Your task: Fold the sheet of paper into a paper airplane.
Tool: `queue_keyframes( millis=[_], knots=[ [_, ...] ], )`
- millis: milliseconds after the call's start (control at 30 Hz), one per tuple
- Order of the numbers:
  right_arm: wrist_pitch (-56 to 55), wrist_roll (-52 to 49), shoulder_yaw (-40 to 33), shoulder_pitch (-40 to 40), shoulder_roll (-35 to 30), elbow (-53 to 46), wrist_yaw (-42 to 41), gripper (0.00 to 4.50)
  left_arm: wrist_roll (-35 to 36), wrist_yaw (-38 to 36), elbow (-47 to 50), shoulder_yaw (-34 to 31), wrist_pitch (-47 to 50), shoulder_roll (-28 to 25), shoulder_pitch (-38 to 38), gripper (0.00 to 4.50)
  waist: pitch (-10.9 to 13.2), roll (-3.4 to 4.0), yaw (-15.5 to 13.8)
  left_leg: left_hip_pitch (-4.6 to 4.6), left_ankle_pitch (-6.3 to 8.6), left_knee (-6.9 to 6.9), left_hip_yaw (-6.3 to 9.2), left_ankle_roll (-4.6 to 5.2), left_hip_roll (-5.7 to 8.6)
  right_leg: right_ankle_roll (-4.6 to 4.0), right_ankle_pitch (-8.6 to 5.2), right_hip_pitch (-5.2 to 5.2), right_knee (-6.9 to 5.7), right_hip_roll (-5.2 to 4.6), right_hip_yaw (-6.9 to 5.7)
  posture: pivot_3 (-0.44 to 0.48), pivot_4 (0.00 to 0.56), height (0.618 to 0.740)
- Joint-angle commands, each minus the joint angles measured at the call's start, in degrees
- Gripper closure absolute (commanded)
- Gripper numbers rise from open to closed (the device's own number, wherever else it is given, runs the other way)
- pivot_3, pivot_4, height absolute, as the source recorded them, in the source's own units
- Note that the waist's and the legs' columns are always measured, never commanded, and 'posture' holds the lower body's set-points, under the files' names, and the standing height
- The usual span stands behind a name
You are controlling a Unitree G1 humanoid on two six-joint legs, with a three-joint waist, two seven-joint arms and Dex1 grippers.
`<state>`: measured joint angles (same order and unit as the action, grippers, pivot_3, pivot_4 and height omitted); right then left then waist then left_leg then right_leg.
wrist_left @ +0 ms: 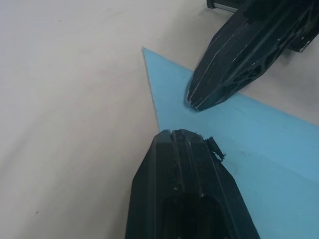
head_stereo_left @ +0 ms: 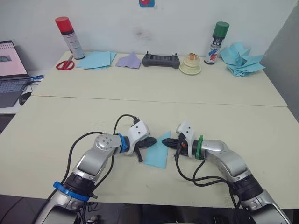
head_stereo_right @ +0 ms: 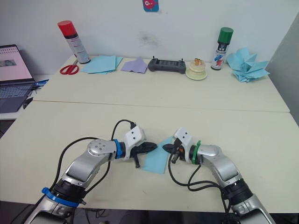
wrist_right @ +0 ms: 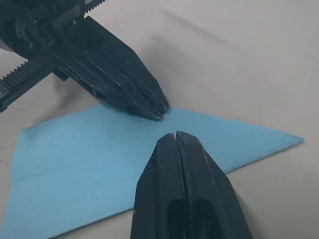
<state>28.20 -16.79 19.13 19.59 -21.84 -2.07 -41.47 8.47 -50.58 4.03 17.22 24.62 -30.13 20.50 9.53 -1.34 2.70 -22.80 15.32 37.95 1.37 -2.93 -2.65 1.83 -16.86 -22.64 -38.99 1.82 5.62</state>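
- The sheet of paper point(head_stereo_left: 157, 151), pointed, lies flat on the worktop point(head_stereo_left: 224, 126).
- Left gripper point(head_stereo_left: 150, 141) and right gripper point(head_stereo_left: 169, 141), both fully closed, press on it.

Head cameras look down over the table point(head_stereo_left: 56, 121); wrist cameras seemingly hover close, facing each other.

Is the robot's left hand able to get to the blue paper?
Probably yes: the left hand is shut, its tip already over the sheet of paper, with nothing between them.
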Motion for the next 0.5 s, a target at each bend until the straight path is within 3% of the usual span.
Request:
queue_keyframes(
  millis=[33, 200, 500],
  knots=[
    [1.71, 1.32, -1.94, -1.00, 0.33, 1.44, 2.15, 4.49, -1.51, 0.16, 0.55, 1.54, 0.15, 0.16, -0.68, 4.50, 0.00, 0.00, -0.04, 0.00, 0.00, 0.00, 0.00, 0.00, 0.00, 0.00, 0.00, 0.01, 0.00, 0.00, 0.00, 0.000, 0.150, 0.740],
    [5.24, -1.10, -7.16, -1.21, 5.27, 2.16, 7.62, 4.49, -3.56, -0.28, -0.68, 2.96, -0.58, -0.41, -2.33, 4.50, -0.01, 0.00, 0.02, 0.26, 0.00, -0.01, 0.04, 0.00, -0.02, 0.00, 0.00, 0.26, -0.01, 0.00, -0.03, 0.000, 0.150, 0.740],
    [0.55, 3.74, -10.20, -2.70, 6.61, 7.21, 14.82, 4.49, -3.82, -0.96, -0.89, 2.85, -0.76, -0.88, -2.60, 4.50, -0.12, 0.02, -0.02, 0.41, 0.00, -0.01, 0.02, 0.00, 0.00, 0.00, -0.01, 0.40, 0.01, 0.00, -0.01, 0.000, 0.150, 0.740]
  ],
)
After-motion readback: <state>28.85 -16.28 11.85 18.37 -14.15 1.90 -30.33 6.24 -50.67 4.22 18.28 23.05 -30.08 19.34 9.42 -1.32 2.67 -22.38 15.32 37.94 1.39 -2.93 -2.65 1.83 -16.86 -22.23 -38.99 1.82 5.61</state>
